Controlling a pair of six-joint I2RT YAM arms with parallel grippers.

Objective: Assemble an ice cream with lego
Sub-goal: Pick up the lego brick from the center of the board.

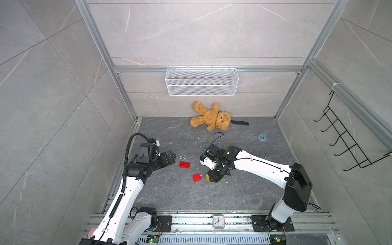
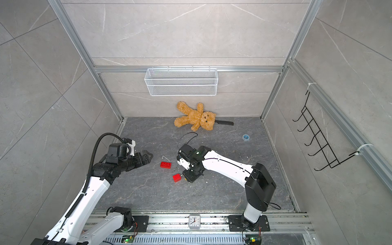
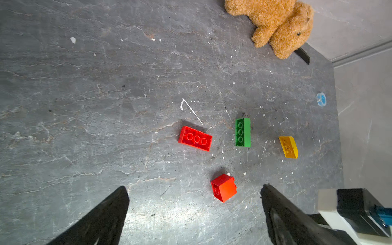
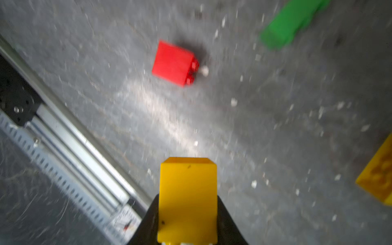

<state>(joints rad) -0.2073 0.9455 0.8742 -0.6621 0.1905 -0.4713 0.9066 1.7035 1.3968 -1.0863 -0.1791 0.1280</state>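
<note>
Step in hand: I judge this the first pick. I am carrying the square yellow brick for the stem, and nothing is joined yet, so there is no ice cream so far.
Right gripper: clenched on the square yellow brick. It seems lifted off the table, low and just beside the small red brick.
Left gripper: jaws spread wide with nothing between them, hovering near the long red brick.
Loose bricks: the small red brick lies on its side, studs facing sideways. The long red brick lies flat, studs down. The green brick and rounded yellow brick lie further off. All are apart from one another.
Next move, my call: the stem wants yellow and red mated, but the small red brick must stand studs-up first, likely a job for my free left gripper. Then I line the studs up squarely and press straight down.
Risk: a tilted press could skid the loose brick.
</note>
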